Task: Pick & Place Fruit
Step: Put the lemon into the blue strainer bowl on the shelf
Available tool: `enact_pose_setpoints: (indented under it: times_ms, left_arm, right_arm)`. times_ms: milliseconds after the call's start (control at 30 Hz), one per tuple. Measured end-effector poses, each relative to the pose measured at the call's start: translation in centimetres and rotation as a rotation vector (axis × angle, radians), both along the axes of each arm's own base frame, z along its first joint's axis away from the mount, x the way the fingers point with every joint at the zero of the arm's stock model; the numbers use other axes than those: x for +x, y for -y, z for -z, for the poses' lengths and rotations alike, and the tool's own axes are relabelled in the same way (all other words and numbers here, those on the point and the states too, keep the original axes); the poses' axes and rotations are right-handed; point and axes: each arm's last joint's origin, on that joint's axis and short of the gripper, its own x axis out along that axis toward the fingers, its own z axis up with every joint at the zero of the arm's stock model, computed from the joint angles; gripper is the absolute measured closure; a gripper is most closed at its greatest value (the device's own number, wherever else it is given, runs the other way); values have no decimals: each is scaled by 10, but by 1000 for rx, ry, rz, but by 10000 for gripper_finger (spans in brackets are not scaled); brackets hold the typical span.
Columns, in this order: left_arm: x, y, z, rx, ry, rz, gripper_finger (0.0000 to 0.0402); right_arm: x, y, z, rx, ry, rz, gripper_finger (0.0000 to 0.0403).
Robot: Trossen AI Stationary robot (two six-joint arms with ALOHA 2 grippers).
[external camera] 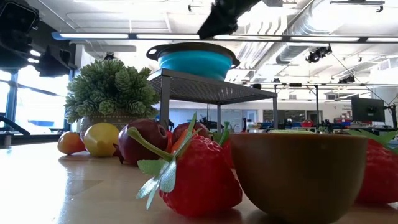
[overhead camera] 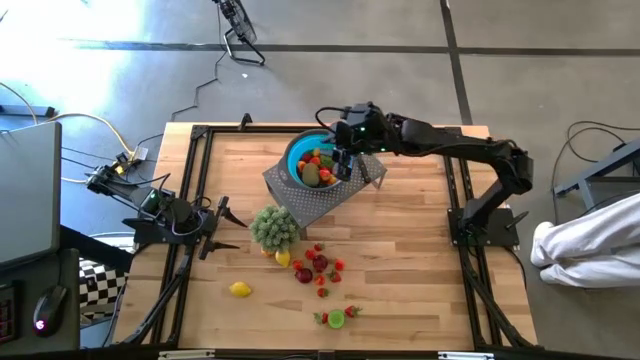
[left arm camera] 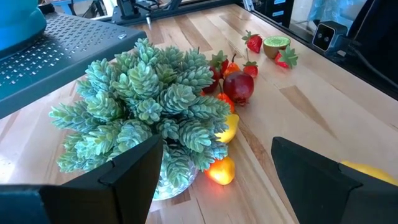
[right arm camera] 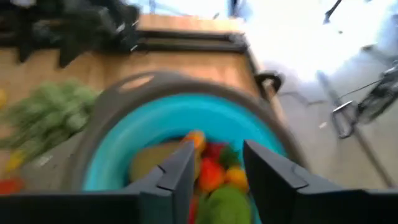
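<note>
A blue bowl (overhead camera: 300, 152) with a grey rim stands on a grey perforated stand (overhead camera: 318, 200) at the table's far middle. Several fruit pieces (overhead camera: 318, 166) lie in it, red, orange and green. My right gripper (overhead camera: 345, 162) hovers over the bowl's right part, fingers apart (right arm camera: 217, 168), nothing between them. More fruit (overhead camera: 316, 268) lies scattered on the table nearer the front, with a lemon (overhead camera: 240, 289) and a green half (overhead camera: 336, 319). My left gripper (overhead camera: 222, 226) waits open at the table's left, facing a potted green plant (left arm camera: 149, 106).
The plant (overhead camera: 275, 227) stands just in front of the stand's near left corner. Black frame rails (overhead camera: 455, 190) run along the table's sides. In the low view a strawberry (external camera: 199, 177) and a brown rounded half (external camera: 298, 174) sit close to the camera.
</note>
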Motion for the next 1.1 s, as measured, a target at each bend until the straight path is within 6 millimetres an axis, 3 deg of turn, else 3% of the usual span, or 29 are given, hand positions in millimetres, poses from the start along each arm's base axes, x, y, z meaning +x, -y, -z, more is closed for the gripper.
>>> enact_pose_setpoints:
  times_ms: [333,600,800,1100]
  left_arm:
    - [0,0,0,0,0,0,107]
    - [0,0,0,0,1,0,107]
    - [0,0,0,-1,1,-1,107]
    - [0,0,-1,-20,11,-4,107]
  right_arm:
    - [-26,-12,-12,81,-60,-132,392]
    - [-31,-17,-8,157,-106,-202,400]
    - [-39,-19,6,182,-113,-178,400]
    - [-83,-37,14,203,99,-124,400]
